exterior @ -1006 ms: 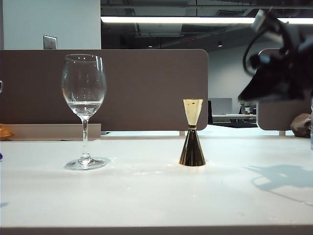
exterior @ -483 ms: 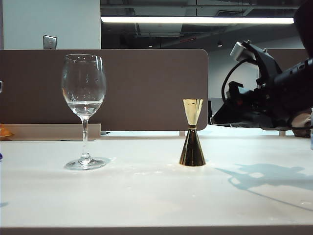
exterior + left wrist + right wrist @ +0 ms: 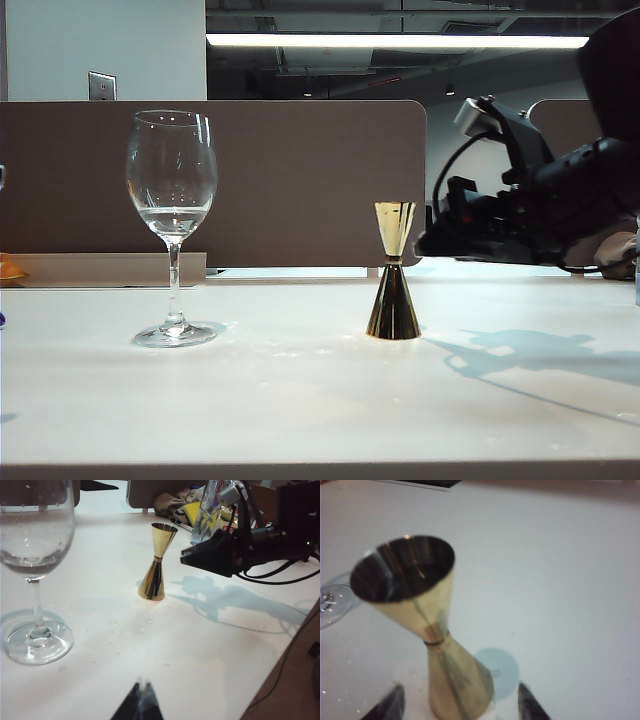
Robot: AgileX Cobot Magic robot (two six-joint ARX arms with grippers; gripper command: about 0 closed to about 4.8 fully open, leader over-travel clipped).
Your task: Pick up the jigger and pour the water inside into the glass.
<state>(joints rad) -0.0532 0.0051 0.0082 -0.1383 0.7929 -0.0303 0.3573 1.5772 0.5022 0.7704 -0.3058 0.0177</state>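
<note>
On the white desk (image 3: 300,400), close to its front edge, the top is bare and a little dusty. A bit further back, toward the left side, stands the glass (image 3: 172,225). It is tall and clear, with a thin stem and a round flat foot. It stands straight up. A little water (image 3: 172,216) sits low in its bowl.

Near the middle of the desk stands the jigger (image 3: 393,272). It is shiny and gold, wide at the top, thin in the middle and wide again at the bottom. It stands straight up on the desk, well apart from the glass. Nothing is holding it. I cannot tell if there is any water in its top cup.

Just to the right of the jigger, the right gripper (image 3: 425,243) hangs in the air at about the height of the jigger's top cup, very near it. The black arm behind it reaches in from the right side. In the right wrist view, its two dark fingertips (image 3: 387,705) are spread wide, one on each side of the jigger's lower cone, and they do not touch it.

The left gripper (image 3: 140,702) shows only as a dark tip in the left wrist view, low and on the glass side of the desk, with its fingers pressed together.

Behind the desk's far edge stands a brown wall panel (image 3: 300,180).
</note>
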